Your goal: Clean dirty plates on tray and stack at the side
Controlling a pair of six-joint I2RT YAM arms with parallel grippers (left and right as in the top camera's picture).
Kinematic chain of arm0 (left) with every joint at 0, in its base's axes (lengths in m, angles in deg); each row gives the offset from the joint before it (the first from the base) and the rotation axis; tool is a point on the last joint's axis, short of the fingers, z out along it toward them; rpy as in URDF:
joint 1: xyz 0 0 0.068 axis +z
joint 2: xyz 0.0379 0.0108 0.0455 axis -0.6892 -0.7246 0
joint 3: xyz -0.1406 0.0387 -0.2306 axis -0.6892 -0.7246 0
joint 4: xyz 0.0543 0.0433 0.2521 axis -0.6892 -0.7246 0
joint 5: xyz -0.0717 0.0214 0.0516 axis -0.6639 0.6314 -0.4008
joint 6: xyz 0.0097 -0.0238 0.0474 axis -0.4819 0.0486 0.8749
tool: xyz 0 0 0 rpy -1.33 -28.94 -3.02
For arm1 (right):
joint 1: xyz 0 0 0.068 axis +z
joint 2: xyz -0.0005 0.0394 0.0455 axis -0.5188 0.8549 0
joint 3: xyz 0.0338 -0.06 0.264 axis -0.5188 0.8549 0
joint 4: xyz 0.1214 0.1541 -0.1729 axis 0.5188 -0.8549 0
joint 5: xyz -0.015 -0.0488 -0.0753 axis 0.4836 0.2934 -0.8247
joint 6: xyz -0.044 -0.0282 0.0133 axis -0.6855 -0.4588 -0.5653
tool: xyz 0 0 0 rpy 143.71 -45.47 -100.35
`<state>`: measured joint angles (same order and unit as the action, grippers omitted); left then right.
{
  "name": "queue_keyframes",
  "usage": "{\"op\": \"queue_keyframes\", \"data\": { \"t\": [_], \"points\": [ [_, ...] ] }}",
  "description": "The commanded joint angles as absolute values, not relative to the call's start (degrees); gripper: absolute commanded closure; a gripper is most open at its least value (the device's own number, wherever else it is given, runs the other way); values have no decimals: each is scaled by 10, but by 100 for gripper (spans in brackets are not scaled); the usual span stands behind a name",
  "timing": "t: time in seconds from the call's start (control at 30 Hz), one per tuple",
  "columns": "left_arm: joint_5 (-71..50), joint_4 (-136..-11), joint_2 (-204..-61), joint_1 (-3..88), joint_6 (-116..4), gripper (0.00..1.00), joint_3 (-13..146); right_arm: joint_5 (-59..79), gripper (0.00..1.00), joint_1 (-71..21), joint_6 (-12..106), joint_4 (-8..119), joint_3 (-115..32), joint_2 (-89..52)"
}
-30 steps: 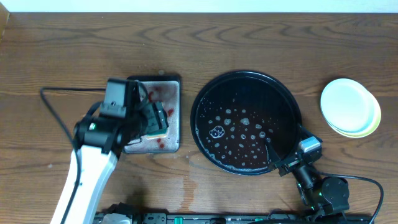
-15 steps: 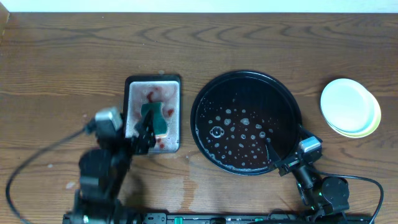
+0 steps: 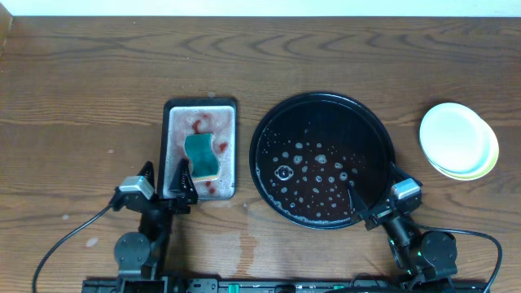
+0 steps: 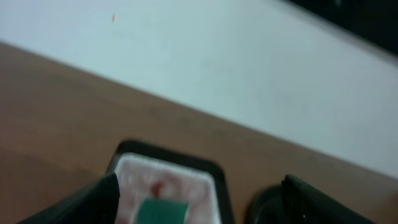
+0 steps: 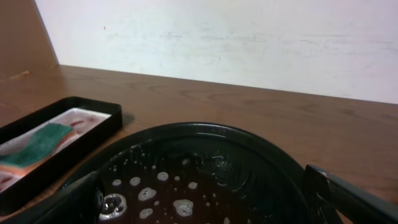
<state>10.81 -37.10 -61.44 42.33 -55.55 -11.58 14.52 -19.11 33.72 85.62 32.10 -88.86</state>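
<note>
Pale blue-white and yellow round plates (image 3: 458,140) sit stacked at the right edge, off the sudsy round black tray (image 3: 326,118); left gripper (image 3: 164,172) and right gripper (image 3: 373,181) gape empty, so cleaning looks finished, with nothing more to fetch.

Soft, even light is falling across the wooden table (image 3: 81,81) in the overhead view, casting only faint shadows; the glossy black tray (image 3: 323,96) is giving off a dull sheen and its bubbles are glinting; the stacked plates (image 3: 458,140) are glaring almost to plain white; the left wrist view is blurring throughout, the foam tray (image 4: 214,171) and teal sponge (image 4: 160,211) smearing under a pale bluish wall (image 4: 249,68); the right wrist view is rendering sharper, though the right gripper (image 5: 202,175) is showing its fingers (image 5: 348,199) as dark, soft-edged shapes in the bottom corners.
</note>
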Motion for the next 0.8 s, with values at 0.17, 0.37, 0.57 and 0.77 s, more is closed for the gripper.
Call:
{"op": "queue_keyframes", "data": {
  "t": [0.17, 0.37, 0.57, 0.77],
  "points": [
    [119, -422, -609, 422, -544, 17, -130, 143, 1, -199, 328, 854, 322, -892],
    [120, -431, -609, 422, -544, 17, -130, 143, 1, -199, 328, 854, 322, -892],
    [120, -432, -612, 422, -544, 17, -130, 143, 1, -199, 328, 854, 322, -893],
    [120, -431, -612, 422, -544, 17, -130, 143, 1, -199, 328, 854, 322, -892]
  ]
}}
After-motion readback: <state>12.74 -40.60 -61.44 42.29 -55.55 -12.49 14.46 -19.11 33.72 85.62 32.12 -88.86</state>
